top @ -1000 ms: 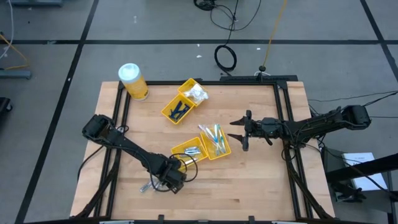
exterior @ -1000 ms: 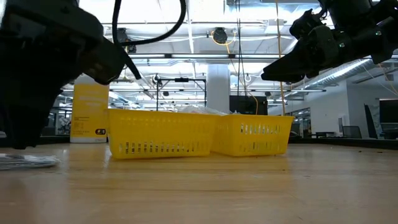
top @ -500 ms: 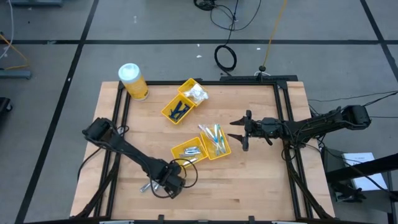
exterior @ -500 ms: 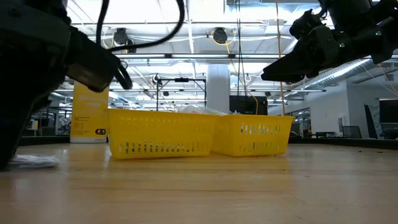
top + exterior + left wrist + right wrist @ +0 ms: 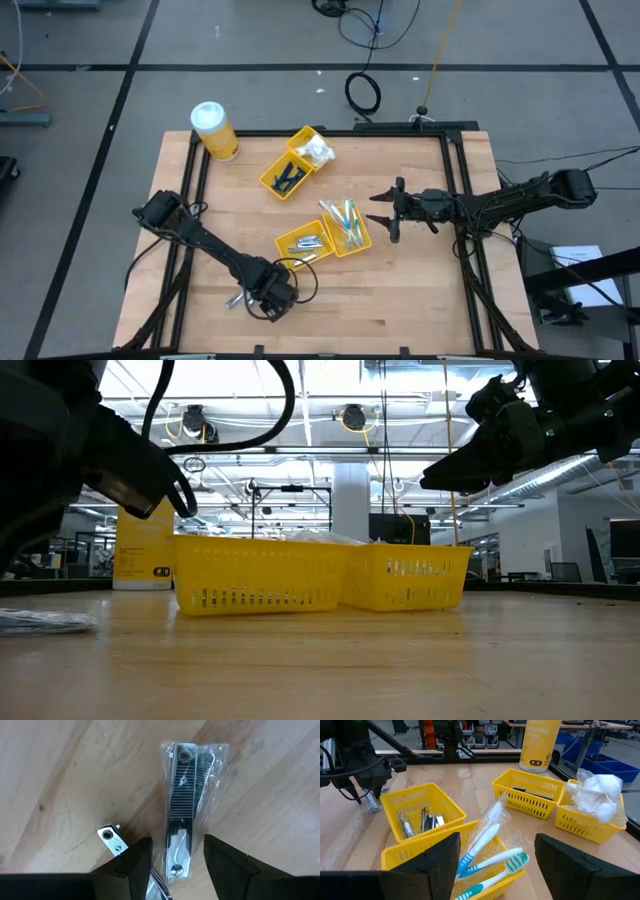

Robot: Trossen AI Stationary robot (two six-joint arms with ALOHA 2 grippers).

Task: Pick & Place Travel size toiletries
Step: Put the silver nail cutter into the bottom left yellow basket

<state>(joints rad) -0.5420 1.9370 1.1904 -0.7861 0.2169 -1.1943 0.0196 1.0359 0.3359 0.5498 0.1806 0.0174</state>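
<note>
Left wrist view: the left hand point(image 5: 174, 852) hangs half-open, fingers straddling a wrapped nail clipper point(image 5: 183, 805) lying on the table point(image 5: 60, 780), apparently lined up to grip it. Right hand point(image 5: 385, 211) waits open beside the toothbrush tray point(image 5: 362, 238).

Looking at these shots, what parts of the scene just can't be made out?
- Left end effector: high view, the arm's own body hides its fingers and whatever lies under them.
- Other nail clipper, at lower left: left wrist view, part of it is hidden by a finger.
- Tray contents: low view, the yellow tray walls hide them.
- Dark items in the far tray: high view, too small to identify.
</note>
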